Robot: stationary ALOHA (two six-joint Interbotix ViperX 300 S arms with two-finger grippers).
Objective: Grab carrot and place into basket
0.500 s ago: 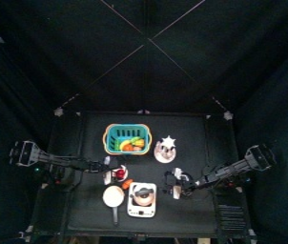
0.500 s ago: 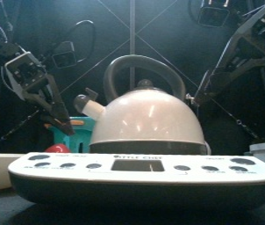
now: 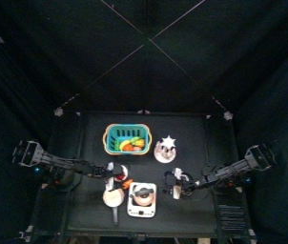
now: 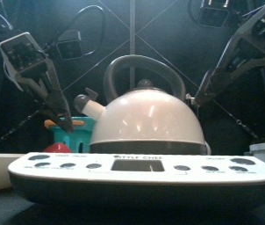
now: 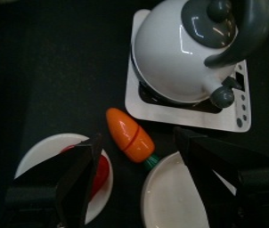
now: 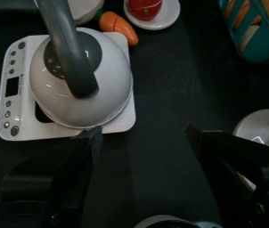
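The carrot (image 5: 131, 135) is orange with a green end and lies on the black table between the kettle base and a white plate and a white pan. It also shows in the right wrist view (image 6: 116, 24). My left gripper (image 5: 149, 169) is open and hangs above the carrot's green end, not touching it. The teal slotted basket (image 3: 113, 135) stands at the table's back, left of centre, with orange and yellow things inside. It also shows in the front view (image 4: 72, 137) and the right wrist view (image 6: 258, 27). My right gripper (image 6: 149, 165) is open and empty beside the kettle.
A white kettle (image 5: 191, 44) on a white base (image 4: 135, 176) stands at the front middle. A small white plate (image 5: 48, 158) with a red thing and a white pan (image 5: 179, 194) lie by the carrot. A white object (image 3: 169, 145) stands right of the basket.
My left arm's wrist has shifted a little toward the front of the table. The right arm has not moved.
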